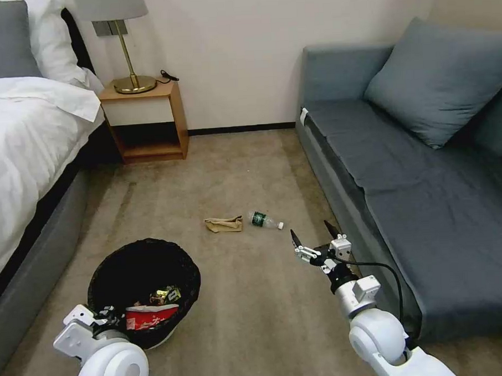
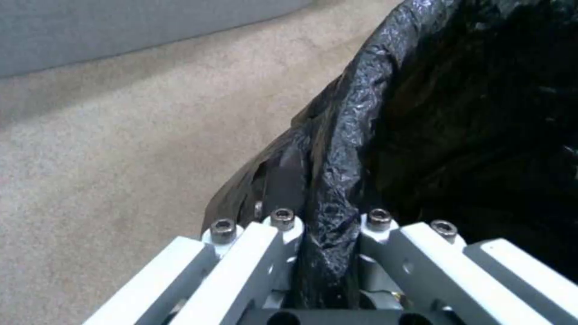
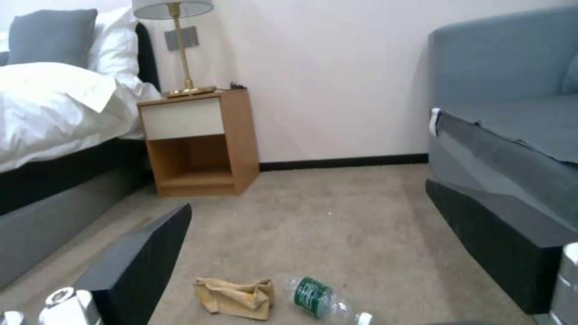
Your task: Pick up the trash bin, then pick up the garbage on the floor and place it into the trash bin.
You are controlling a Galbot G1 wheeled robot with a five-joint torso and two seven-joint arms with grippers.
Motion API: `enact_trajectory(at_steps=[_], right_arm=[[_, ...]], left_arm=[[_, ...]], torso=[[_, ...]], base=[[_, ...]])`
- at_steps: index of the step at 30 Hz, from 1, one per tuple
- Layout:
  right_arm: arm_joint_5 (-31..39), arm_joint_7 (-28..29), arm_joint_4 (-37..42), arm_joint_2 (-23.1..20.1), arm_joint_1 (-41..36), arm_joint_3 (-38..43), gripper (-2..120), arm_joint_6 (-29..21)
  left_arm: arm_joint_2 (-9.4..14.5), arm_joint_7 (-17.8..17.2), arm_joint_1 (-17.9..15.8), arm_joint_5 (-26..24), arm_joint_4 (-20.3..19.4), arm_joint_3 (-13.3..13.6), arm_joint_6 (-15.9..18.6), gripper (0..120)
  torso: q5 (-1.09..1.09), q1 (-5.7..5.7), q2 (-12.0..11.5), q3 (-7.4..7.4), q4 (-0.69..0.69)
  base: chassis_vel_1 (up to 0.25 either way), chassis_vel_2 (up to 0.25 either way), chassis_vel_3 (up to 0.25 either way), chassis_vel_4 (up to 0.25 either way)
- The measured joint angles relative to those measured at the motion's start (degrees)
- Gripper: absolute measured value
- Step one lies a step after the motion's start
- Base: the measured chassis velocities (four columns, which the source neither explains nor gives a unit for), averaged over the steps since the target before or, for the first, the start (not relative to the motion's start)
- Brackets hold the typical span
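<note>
Two pieces of garbage lie mid-floor ahead: a limp tan paper bag (image 1: 224, 224), best pinched at a crumpled fold, and a light, slippery bottle (image 1: 265, 220), best taken across its body. The right gripper (image 1: 316, 238) hovers near them, jaws wide. The left gripper (image 2: 328, 234) clamps the rim of the trash bin (image 1: 144, 289), near left.

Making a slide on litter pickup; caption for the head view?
Left hand grips the trash bin rim; open right hand hovers near the paper bag and bottle.
</note>
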Motion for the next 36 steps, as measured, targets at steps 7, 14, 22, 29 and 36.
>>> enact_trajectory(at_steps=[7,14,22,29,36], right_arm=[[-0.3,-0.2,0.2,0.2,-0.1,0.0,100,-0.1],[-0.6,-0.3,0.5,0.2,-0.3,0.0,100,-0.2],[-0.7,-0.4,0.6,0.1,-0.4,0.1,100,-0.2],[-0.7,-0.5,0.7,0.0,-0.2,-0.1,100,-0.4],[-0.7,-0.5,0.7,0.0,0.0,-0.3,100,-0.7]], left_arm=[[0.0,0.0,0.1,0.0,-0.2,0.0,-0.1,0],[0.0,0.0,0.1,-0.1,-0.3,0.0,-0.1,0],[0.0,0.0,0.2,-0.1,-0.4,0.1,-0.1,0],[0.0,0.0,0.1,-0.1,-0.4,0.2,-0.2,0],[-0.1,0.0,0.1,-0.1,-0.4,0.3,-0.2,0]], torso=[[0.0,0.0,0.0,0.0,0.0],[0.0,0.0,0.0,0.0,0.0],[0.01,0.01,0.0,0.0,0.0],[0.0,0.01,0.0,0.0,0.0],[0.0,0.01,0.0,0.0,0.0]], base=[[-0.046,0.041,0.045,-0.039],[-0.089,0.089,0.092,-0.075],[-0.098,0.084,0.093,-0.091],[-0.089,0.092,0.092,-0.095],[-0.109,0.108,0.115,-0.108]])
